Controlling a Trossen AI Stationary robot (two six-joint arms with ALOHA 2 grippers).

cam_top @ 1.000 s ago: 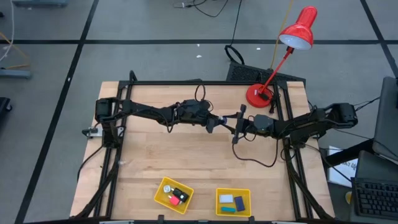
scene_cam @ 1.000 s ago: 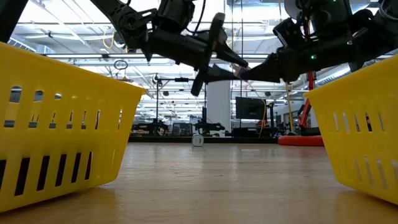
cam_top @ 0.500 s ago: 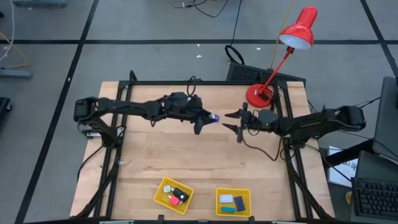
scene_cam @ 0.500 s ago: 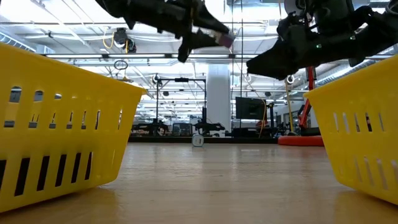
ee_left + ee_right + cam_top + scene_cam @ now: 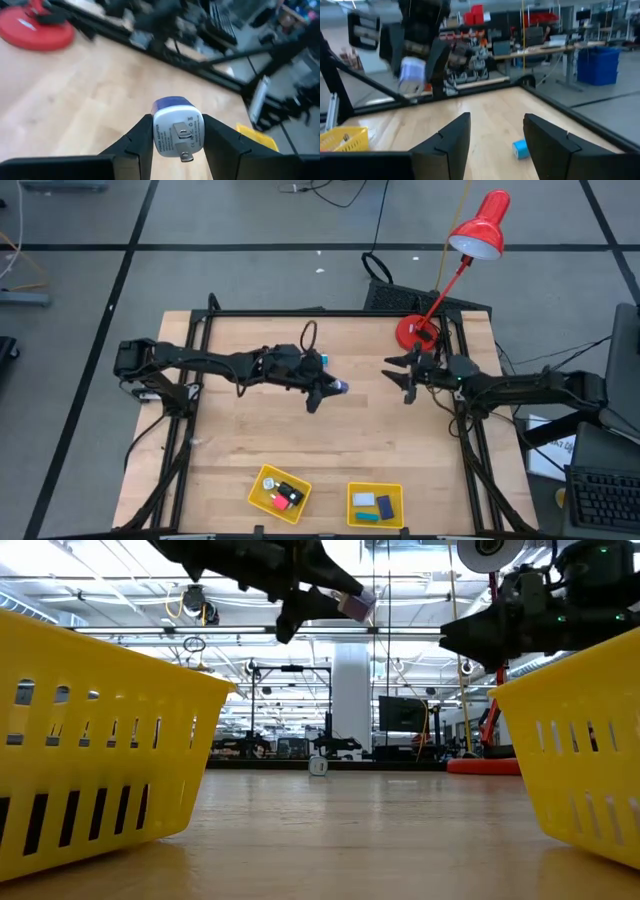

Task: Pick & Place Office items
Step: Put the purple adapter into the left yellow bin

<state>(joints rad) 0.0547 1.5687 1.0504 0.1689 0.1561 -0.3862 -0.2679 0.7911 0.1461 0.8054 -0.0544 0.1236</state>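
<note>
The left gripper (image 5: 330, 388) is raised above the middle of the wooden table (image 5: 250, 430) with its fingers (image 5: 137, 137) closed tight on a small white plug adapter (image 5: 177, 129) with a blue end; two metal prongs face the wrist camera. In the low view the same adapter (image 5: 356, 604) sits pinched at the fingertips, high above the tabletop. The right gripper (image 5: 400, 375) hovers toward the right side of the table, near the round base of the red desk lamp (image 5: 416, 332), well apart from the left gripper; its jaws stand parted and nothing is between them. In the right wrist view a small light blue item (image 5: 520, 148) lies on the wood beyond that gripper's fingers (image 5: 451, 136). At the front edge of the table stand two yellow trays. The left tray (image 5: 262, 476) holds a black item (image 5: 292, 491), a pink-red item (image 5: 281, 501) and a small white-silver item (image 5: 269, 484). The right tray (image 5: 352, 493) holds a white item (image 5: 364, 499), a dark blue item (image 5: 385, 505) and a teal item (image 5: 368, 517).
</note>
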